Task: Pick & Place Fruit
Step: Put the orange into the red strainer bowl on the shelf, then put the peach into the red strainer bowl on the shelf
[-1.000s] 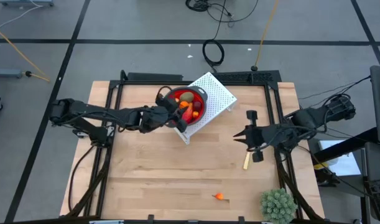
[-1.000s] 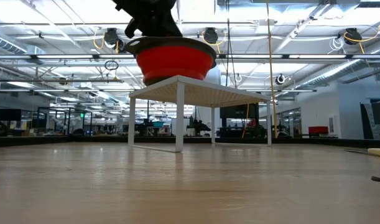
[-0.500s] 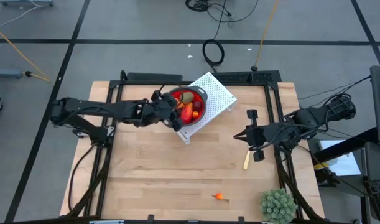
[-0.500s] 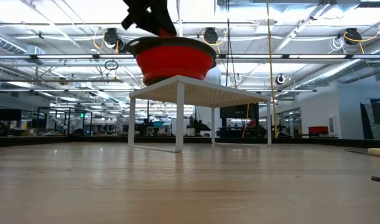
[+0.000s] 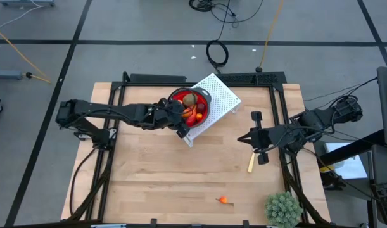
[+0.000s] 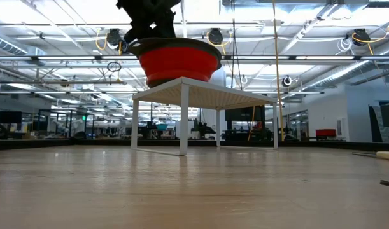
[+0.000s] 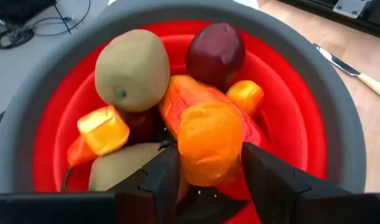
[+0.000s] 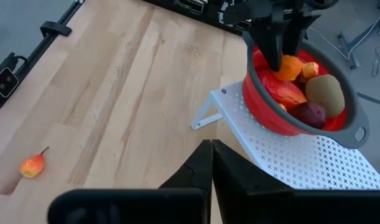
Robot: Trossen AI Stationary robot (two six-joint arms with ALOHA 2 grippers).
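From above, the left gripper [image 5: 178, 114] hangs over the near rim of a red bowl [image 5: 203, 113] with a grey rim, which stands on a white perforated rack [image 5: 223, 96] on the wooden counter [image 5: 161, 171]. The fruit [image 5: 192, 107] lies heaped inside. One small orange piece [image 5: 223, 200] sits alone on the counter, near a spiky green plant ball [image 5: 282, 208]. The right gripper [image 5: 246, 138] waits at the counter's right side, beside a pale stick [image 5: 250, 164].

At counter height, the bowl [image 6: 179, 62] rests on the rack [image 6: 207, 95].

In the left wrist view, the dark fingers [image 7: 166, 175] stand parted either side of a glossy orange piece [image 7: 209, 143]; actual contact is unclear. Around it lie a matte olive oval [image 7: 132, 70] and a dark red ball [image 7: 215, 53].

In the right wrist view, its fingers [image 8: 201, 165] are pressed together, empty.
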